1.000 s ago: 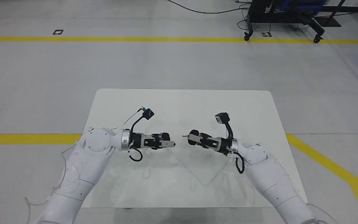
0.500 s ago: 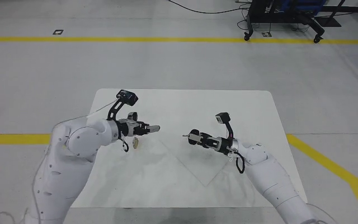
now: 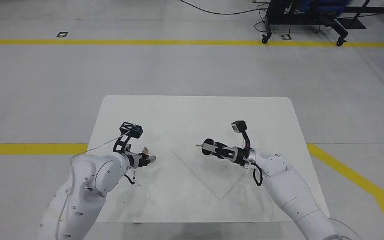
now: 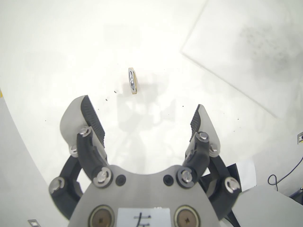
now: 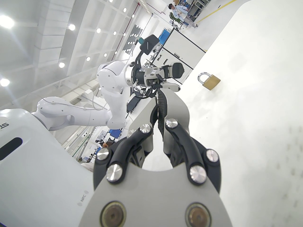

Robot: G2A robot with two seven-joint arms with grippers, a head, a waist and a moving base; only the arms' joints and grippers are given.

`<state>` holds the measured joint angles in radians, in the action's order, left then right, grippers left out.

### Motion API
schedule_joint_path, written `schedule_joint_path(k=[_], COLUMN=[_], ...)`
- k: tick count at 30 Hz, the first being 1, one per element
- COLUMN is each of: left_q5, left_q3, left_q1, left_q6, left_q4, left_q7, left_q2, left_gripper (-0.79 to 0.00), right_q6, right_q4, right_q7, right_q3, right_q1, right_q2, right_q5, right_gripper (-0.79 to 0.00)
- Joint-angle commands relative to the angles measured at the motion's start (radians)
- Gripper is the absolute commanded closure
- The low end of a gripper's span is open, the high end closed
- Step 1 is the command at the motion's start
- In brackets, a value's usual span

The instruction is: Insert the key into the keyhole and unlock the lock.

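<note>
While the padlock (image 4: 132, 80) rests ungripped on the white table (image 4: 59, 24), our left gripper (image 4: 142, 106) hangs just short of it, fingers spread, likely to seize it. Our right gripper (image 5: 161, 94) is clamped on the key (image 3: 198, 145), held level, well apart, ready for insertion.

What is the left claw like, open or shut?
Open. The left gripper has its fingers wide apart, nothing between them; the padlock sits on the table beyond.
</note>
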<state>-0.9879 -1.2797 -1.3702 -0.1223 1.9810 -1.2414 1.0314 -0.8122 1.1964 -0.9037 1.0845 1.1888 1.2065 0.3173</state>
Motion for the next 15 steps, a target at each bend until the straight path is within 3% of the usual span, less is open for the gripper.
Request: schedule_joint_path(k=[1,6,15], left_q5=[-0.023,-0.054,-0.066], left_q3=[0.026,0.059,0.081], left_q1=[0.015,0.048,0.077], left_q6=[-0.001,-0.001,0.008], left_q4=[-0.022,-0.071,-0.129], left_q7=[-0.006,-0.031,0.012], left_q2=[0.003,0.007,0.015], left_gripper=[-0.462,-0.366,-0.351], right_q6=[0.000,0.000,0.000], right_q4=[0.000,0.000,0.000], right_q7=[0.000,0.000,0.000], right_q3=[0.000,0.000,0.000], right_q1=[0.000,0.000,0.000], right_q2=[0.000,0.000,0.000], right_q5=[0.000,0.000,0.000], right_gripper=[0.000,0.000,0.000])
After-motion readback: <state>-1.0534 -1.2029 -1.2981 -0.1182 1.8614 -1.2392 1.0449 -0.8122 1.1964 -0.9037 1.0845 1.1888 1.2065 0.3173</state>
